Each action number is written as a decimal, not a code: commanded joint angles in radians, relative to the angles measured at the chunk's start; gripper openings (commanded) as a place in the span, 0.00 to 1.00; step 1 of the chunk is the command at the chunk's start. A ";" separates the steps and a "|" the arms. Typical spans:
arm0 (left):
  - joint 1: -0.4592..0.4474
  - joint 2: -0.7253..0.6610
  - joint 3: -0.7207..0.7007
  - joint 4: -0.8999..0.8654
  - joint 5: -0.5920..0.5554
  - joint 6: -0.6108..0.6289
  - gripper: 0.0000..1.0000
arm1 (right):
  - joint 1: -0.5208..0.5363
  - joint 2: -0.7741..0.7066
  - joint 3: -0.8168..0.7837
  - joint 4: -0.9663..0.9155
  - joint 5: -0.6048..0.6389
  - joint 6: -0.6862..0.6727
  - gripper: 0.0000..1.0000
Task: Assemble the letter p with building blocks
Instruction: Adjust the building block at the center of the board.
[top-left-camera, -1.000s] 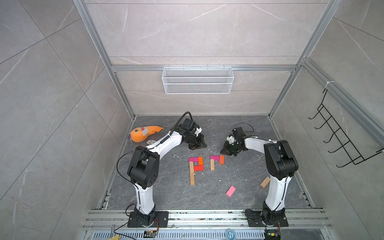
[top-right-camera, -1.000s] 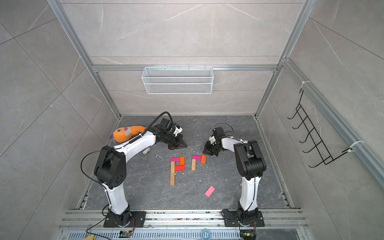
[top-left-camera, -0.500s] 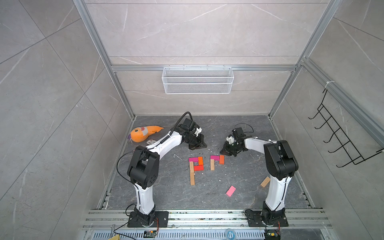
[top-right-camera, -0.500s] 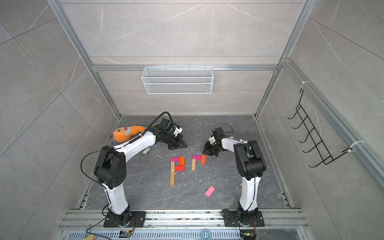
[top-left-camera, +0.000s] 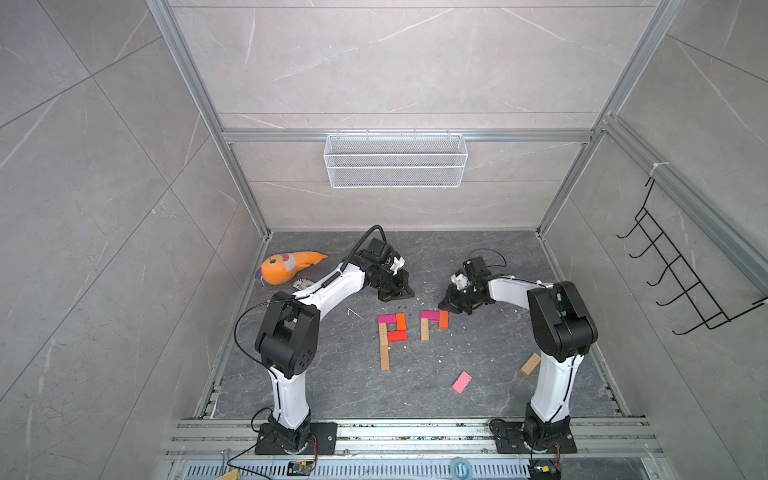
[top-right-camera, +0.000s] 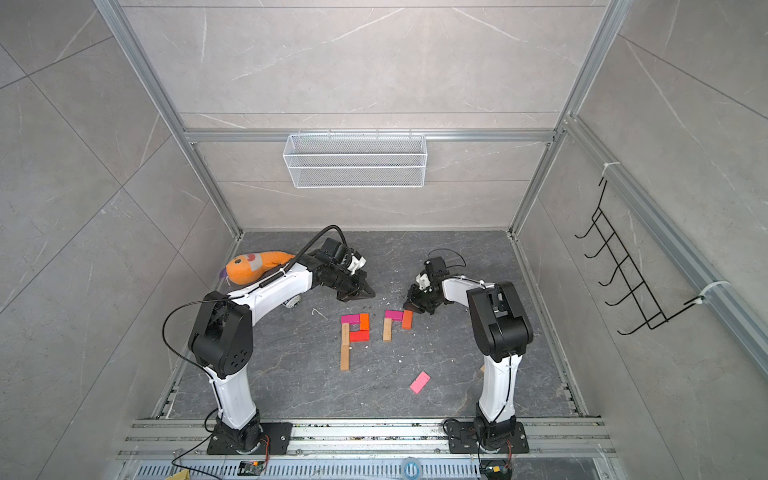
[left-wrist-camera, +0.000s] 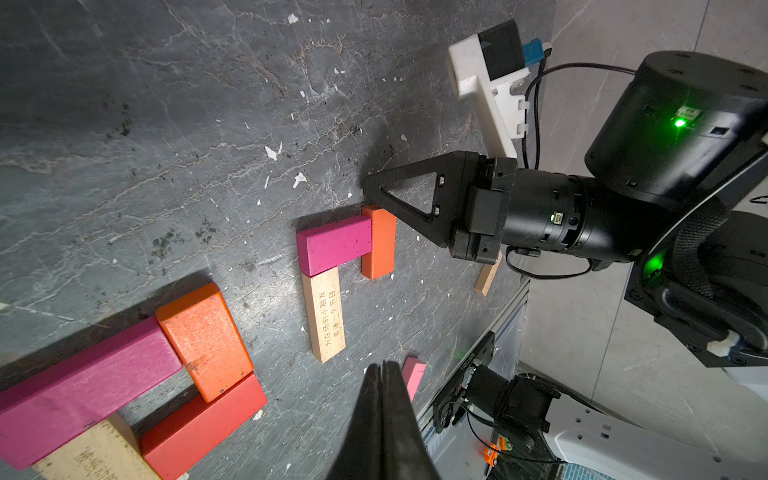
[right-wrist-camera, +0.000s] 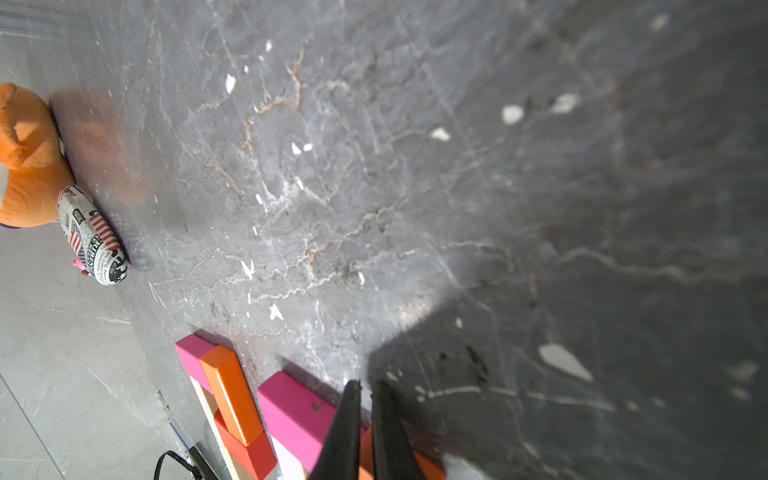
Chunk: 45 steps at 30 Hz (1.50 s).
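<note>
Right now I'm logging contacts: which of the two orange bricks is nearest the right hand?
The orange brick in the unfinished figure, its end at the right hand; the other orange brick sits in the closed loop.

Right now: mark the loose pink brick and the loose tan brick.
loose pink brick (top-left-camera: 461, 382), in a top view, centre of top face
loose tan brick (top-left-camera: 531, 364), in a top view, centre of top face

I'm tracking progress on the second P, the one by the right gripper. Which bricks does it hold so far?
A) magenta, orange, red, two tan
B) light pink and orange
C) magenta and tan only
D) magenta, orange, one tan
D: it has a magenta brick, an orange brick and one tan brick; the light pink brick lies loose, apart from it.
</note>
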 joint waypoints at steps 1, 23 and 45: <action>-0.005 -0.012 -0.006 0.014 0.023 0.012 0.00 | 0.010 0.006 -0.041 -0.063 0.054 0.008 0.13; -0.007 -0.012 -0.015 0.028 0.025 0.002 0.00 | 0.009 -0.014 -0.084 -0.019 0.119 0.104 0.14; -0.011 -0.027 -0.011 0.022 0.032 -0.001 0.00 | -0.062 0.101 0.212 -0.195 0.111 0.025 0.27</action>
